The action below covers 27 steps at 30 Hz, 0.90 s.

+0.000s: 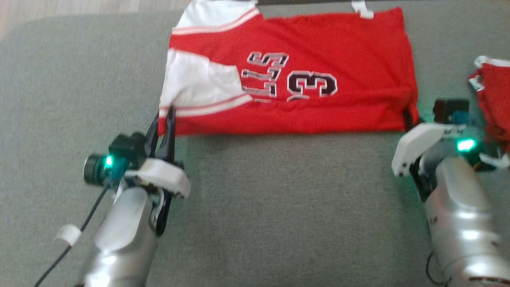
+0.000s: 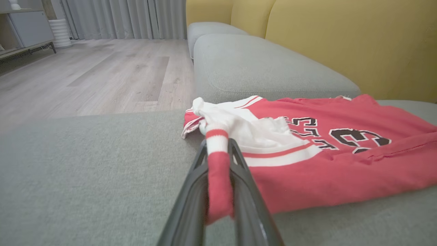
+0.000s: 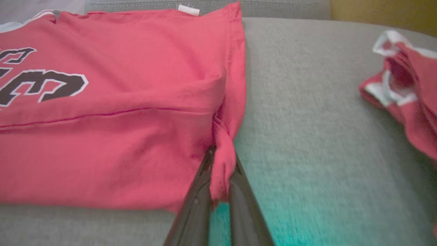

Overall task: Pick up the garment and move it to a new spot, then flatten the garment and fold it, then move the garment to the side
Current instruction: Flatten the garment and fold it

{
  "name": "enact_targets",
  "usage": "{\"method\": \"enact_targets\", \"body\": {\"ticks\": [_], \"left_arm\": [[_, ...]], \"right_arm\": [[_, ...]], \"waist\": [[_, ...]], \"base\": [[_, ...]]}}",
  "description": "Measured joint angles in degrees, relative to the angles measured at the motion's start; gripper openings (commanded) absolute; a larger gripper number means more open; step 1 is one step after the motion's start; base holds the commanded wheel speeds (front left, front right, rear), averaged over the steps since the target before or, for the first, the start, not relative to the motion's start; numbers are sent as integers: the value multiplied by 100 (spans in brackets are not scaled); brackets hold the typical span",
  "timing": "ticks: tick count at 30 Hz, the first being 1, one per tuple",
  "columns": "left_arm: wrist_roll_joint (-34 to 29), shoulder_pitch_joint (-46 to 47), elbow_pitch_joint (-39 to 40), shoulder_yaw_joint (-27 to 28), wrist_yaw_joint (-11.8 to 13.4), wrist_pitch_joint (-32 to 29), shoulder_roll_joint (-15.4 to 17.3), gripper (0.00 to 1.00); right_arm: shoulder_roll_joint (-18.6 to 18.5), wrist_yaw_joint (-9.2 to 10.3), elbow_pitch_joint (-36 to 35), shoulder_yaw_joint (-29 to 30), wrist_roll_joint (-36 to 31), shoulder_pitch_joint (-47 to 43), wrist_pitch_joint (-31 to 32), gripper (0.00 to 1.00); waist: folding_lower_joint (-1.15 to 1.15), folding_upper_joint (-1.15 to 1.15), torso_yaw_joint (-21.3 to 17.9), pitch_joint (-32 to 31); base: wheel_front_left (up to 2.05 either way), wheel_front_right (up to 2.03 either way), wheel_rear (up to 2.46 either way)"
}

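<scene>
the left end effector [image 2: 218,145] is clenching on the near left corner of the jersey [image 1: 318,107], with a bunched strip of red-and-white trim standing up between its fingers. the right end effector [image 3: 222,164] is pinching the near right corner in the same way, a thin twist of red cloth sitting between its dark fingers. the jersey is lying as a long folded band across the grey sofa cushion [image 1: 279,199], number facing up, its far edge reaching towards the back of the seat.

the main risk is coming from how little cloth each grip is holding. both are biting narrow ropes of fabric at the very edge, so a quick lift or a pull outward is likely to drag a corner free. it is not clear whether either pinch is taking every layer; if only the top one is caught, raising it is going to peel the fold open instead of carrying it over. the white panel [image 1: 199,81] is lying loose on top and may flop out of line if the two sides are rising unevenly. a second red garment [image 1: 494,95] is sitting just beside the right arm, where a sideways sweep could be snagging it.
</scene>
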<state>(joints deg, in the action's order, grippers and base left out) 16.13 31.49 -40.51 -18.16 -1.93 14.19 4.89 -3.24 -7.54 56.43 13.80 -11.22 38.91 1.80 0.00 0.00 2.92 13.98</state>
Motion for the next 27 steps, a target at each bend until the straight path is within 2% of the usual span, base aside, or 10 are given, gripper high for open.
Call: {"method": "enact_targets", "body": {"ticks": [3,8,15,25,26,27], "left_arm": [[15,-283,-155,-2,24,-134,102,0],[69,-594,-175,-14,49,-365,231,0],[69,-1110,97,-141,42,-706,377,0],[162,-2157,993,-227,250,-1007,456,0],[162,-2157,993,-227,250,-1007,456,0],[163,-2254,1161,-247,252,-1114,502,0]], "right_arm": [[5,0,88,-85,141,-300,-238,0],[27,0,27,-180,216,-647,-263,0],[49,0,-441,-305,737,-1296,29,0],[69,0,-2068,-430,1122,-2659,884,0],[69,0,-2068,-430,1122,-2659,884,0],[75,0,-2432,-426,1212,-2910,1072,0]], "waist": [[0,0,-108,-249],[0,0,-235,-579],[-1,0,-333,-937],[-1,0,-395,-1295],[-1,0,-395,-1295],[-1,0,-380,-1318]], "base": [[0,0,0],[0,0,0],[0,0,0],[0,0,0],[0,0,0],[0,0,0]]}}
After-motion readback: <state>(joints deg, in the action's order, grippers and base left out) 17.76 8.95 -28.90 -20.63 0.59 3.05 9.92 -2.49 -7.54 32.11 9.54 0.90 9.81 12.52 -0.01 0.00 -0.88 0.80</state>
